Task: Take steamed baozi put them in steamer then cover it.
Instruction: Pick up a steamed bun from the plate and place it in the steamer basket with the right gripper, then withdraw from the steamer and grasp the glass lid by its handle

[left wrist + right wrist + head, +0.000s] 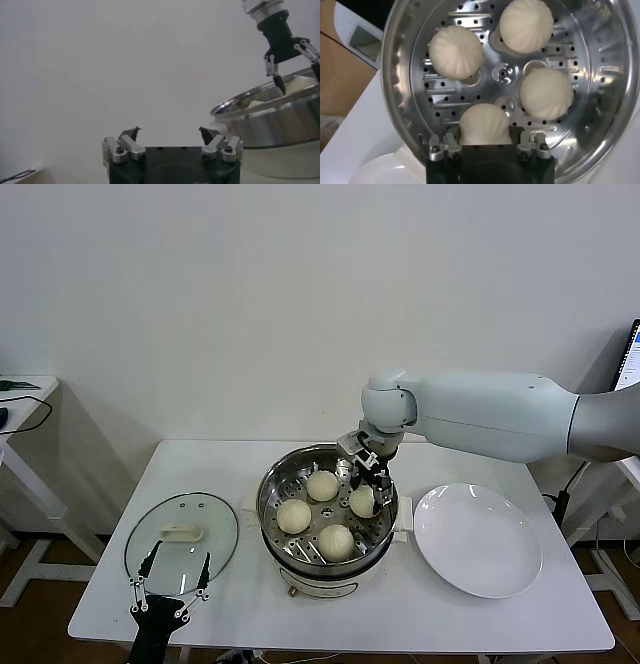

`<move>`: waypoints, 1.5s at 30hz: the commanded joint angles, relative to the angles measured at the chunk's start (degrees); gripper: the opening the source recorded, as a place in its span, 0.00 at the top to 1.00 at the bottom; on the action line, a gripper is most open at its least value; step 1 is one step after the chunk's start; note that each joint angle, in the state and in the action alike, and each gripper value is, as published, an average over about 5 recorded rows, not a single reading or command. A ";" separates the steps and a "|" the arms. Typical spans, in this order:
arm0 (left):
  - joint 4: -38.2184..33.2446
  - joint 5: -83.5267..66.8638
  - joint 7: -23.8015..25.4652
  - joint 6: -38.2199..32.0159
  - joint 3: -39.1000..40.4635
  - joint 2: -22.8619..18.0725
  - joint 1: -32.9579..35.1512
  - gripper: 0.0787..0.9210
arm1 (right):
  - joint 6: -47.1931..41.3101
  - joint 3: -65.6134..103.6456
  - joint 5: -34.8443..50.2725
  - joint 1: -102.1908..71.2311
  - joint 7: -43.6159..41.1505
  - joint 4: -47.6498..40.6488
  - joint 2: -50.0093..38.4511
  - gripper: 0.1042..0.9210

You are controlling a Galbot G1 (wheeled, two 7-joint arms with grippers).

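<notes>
The steamer (300, 562) stands mid-table with four cream-white baozi on its perforated tray (445, 100). My right gripper (372, 484) reaches down inside the pot and is shut on the right-hand baozi (362, 501), which rests on the tray. In the right wrist view this baozi (485, 122) sits between the fingers, and the other three lie beyond it. The glass cover (215, 524) with its cream handle (182, 533) lies flat on the table to the left of the pot. My left gripper (170, 584) hangs open and empty over the cover's near edge.
A flat white plate (478, 539) lies to the right of the steamer, close to its white side handle. The left wrist view shows the steamer's steel wall (270, 120) off to one side. The table's front edge runs just below the left gripper.
</notes>
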 commanded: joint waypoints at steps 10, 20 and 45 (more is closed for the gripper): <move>0.00 -0.03 -0.01 -0.01 -0.05 0.01 -0.25 0.12 | 0.09 1.65 -0.88 -0.89 0.75 1.29 -1.28 0.12; -0.66 0.15 -0.03 0.23 -0.02 0.19 -0.75 0.12 | 3.08 18.52 -5.54 -3.90 -0.45 7.18 -10.10 0.12; -1.25 10.67 -6.47 3.36 -1.13 2.18 -6.50 0.12 | 17.88 86.75 12.55 -75.22 87.55 14.64 -22.49 0.12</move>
